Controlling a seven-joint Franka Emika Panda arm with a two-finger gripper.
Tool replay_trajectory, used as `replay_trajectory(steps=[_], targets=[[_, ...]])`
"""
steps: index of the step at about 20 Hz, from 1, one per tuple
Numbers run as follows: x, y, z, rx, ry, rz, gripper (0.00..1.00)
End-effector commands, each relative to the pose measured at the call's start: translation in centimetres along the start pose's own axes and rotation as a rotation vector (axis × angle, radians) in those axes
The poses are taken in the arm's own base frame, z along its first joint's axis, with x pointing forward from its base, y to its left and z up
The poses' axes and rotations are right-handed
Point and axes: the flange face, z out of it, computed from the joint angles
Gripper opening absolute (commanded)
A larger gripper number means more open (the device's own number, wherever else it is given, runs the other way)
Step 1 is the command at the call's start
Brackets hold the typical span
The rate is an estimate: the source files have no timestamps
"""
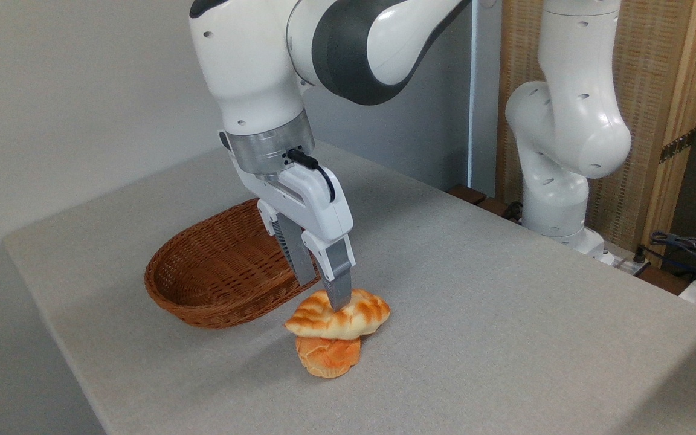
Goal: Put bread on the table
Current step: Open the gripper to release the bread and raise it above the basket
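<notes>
Gripper (pixel 322 289) fingers spread apart, released; bread (pixel 338 315) sits on top of the round bun (pixel 327 355), not on the table (pixel 505 314). Grey fabric surface, brown basket (pixel 215 272) just behind. Plain white wall on the left, wood slat panel on the right.

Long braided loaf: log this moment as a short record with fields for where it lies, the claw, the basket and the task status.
loaf: long pale-golden braided loaf resting on top of the small round orange knotted bun, not on the cloth
claw: claw open, one finger at the loaf's top, the other off it on the basket side
basket: brown oval wicker basket empty, to the left of the loaf
table: light grey fabric-covered table
status: loaf out of the basket, perched on the bun
</notes>
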Motion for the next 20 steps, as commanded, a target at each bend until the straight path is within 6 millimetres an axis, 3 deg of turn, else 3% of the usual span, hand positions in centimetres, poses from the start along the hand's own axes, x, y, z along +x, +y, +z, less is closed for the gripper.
replay_trajectory(steps=[1,4,10,20], targets=[[-0.3,0.0,-2.1,0.025,0.01,0.016,1.0],[0.1,-0.2,-4.4,0.058,0.058,0.005,1.0],[1.7,0.2,-6.7,0.124,0.132,0.025,1.0],[2.2,-0.1,-7.7,0.128,0.189,-0.056,1.0]])
